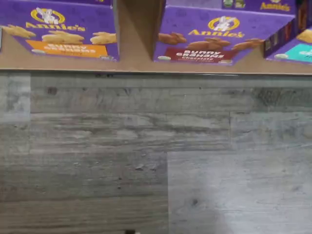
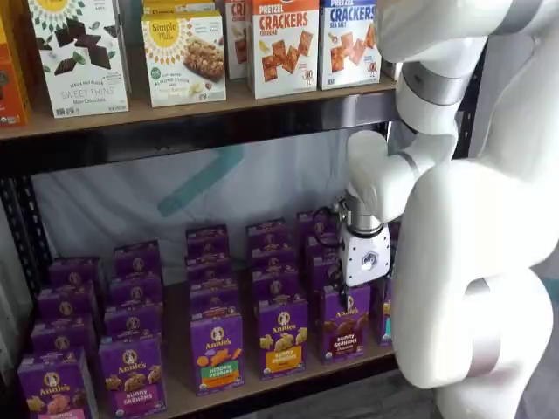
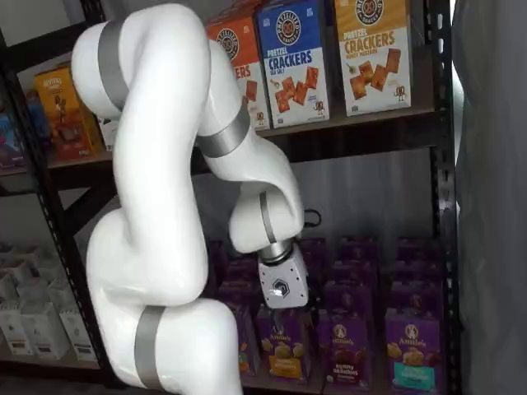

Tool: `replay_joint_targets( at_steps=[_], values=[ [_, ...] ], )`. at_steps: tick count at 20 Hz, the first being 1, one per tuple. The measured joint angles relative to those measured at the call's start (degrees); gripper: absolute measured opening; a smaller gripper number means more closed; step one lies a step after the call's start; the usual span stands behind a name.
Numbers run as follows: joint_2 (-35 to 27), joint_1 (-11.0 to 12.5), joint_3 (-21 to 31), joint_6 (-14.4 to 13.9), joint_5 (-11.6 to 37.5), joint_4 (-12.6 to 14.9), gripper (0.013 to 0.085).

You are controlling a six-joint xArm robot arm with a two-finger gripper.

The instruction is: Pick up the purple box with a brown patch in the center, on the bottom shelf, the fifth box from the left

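The purple box [image 1: 200, 46] with brown bunny cookies and a dark red band stands at the front edge of the bottom shelf [image 1: 136, 64]. It shows in both shelf views [image 2: 343, 325] [image 3: 346, 355]. My gripper [image 2: 360, 292] hangs just above and in front of this box; its white body also shows in a shelf view [image 3: 282, 288]. The black fingers are lost against the dark boxes, so I cannot tell if they are open. A purple box with an orange band [image 1: 66, 41] stands left of the target. A teal-band box [image 1: 302, 48] stands right of it.
Rows of small purple boxes fill the bottom shelf [image 2: 262, 388]. The board above [image 2: 218, 100] carries big cracker boxes [image 2: 284, 44]. A black rack upright [image 3: 440, 206] stands at the right. My white arm [image 2: 472, 262] covers the shelf's right end. Grey wood-look floor [image 1: 156, 161] lies below.
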State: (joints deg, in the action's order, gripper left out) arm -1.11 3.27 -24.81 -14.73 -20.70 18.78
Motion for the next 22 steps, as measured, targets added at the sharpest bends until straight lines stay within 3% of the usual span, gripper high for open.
replay_joint_targets(
  at_steps=[2,7,8,10,11,12,14,17,18,20,21,22],
  values=[
    [-2.83,0.01,-1.93,-0.12,0.35,0.13,0.085],
    [-7.7,0.36,-3.77,3.24,6.16,-3.47,0.085],
    [-8.38,0.07,-3.95,6.11,7.14,-6.75,0.085],
    [-10.08,-1.08,-4.99,14.21,7.59,-16.2,0.085],
    [-10.93,-1.4,-5.53,16.45,7.81,-18.82,0.085],
    [-11.76,-1.48,-5.97,17.01,8.33,-19.5,0.085],
    [-13.32,-1.3,-6.79,15.87,9.37,-18.17,0.085],
    [-15.75,-1.86,-8.71,17.93,8.95,-20.79,0.085],
    [-16.4,-1.86,-9.06,17.1,9.35,-19.95,0.085],
    [-17.82,-1.22,-10.1,10.83,9.77,-12.96,0.085],
    [-18.46,-1.13,-10.61,9.16,9.83,-11.18,0.085],
    [-19.04,-1.28,-11.09,8.97,9.74,-11.1,0.085]
  ],
)
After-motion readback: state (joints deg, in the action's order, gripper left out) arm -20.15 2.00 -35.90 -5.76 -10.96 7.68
